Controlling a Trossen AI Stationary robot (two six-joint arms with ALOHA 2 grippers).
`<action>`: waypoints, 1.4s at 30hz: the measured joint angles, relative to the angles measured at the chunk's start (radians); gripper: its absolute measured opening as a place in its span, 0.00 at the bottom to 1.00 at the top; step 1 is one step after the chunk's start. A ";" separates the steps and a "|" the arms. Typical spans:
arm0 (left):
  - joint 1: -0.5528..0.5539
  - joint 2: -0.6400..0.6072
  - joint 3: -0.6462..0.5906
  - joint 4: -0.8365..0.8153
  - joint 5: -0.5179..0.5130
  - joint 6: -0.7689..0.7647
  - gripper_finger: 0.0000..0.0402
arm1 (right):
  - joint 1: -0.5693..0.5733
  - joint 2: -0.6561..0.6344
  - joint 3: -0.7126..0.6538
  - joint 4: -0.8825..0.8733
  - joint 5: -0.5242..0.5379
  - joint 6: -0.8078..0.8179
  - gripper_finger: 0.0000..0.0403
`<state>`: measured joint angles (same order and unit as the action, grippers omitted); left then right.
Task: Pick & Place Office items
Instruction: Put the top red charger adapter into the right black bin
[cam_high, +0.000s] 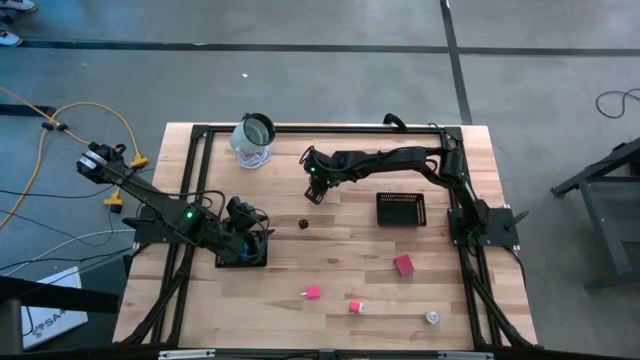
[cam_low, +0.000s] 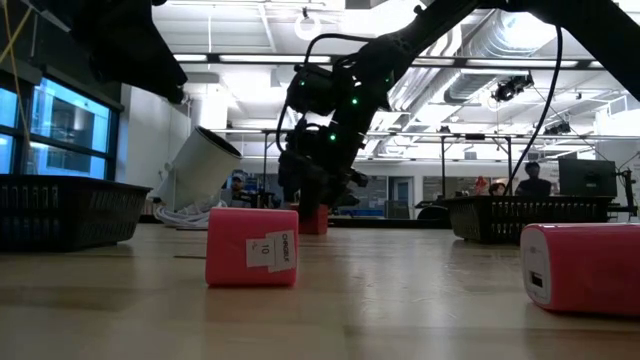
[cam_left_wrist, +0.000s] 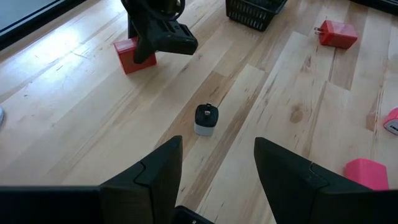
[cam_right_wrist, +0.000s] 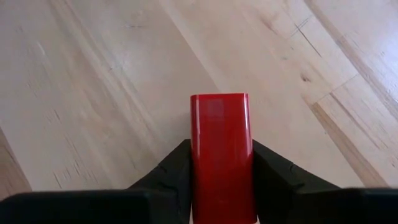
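A red block stands on the table's far middle, with my right gripper shut on it; the left wrist view shows the same block under that gripper. My left gripper hovers open over the left mesh tray, touching nothing. A dark cube with a pale underside rests on the wood just ahead of it. Nearer the front edge lie a red block, two pink blocks and a whitish round piece. My right gripper pinches the red block's two opposite side faces between its two fingers. The fingers slant down at it from the table's right. The block appears to rest on the wood, as seen in the low view.
A white canister lies tipped at the far edge. A second black mesh tray stands right of centre. A black frame runs round the tabletop. Bare wood lies between the dark cube and the front blocks.
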<state>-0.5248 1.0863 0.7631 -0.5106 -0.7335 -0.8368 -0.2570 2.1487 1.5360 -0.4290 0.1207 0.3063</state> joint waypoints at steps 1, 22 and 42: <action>0.000 0.000 0.000 0.000 0.000 0.000 0.48 | 0.000 0.000 0.000 0.000 0.000 -0.002 0.27; 0.000 -0.001 0.000 0.009 0.000 0.000 0.48 | 0.053 -0.181 0.000 -0.190 0.099 0.007 0.28; 0.000 0.000 0.000 0.054 -0.001 0.000 0.48 | 0.149 -0.414 -0.089 -0.451 0.250 0.223 0.29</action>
<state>-0.5247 1.0860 0.7628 -0.4563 -0.7340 -0.8371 -0.1081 1.7342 1.4466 -0.8798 0.3712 0.5297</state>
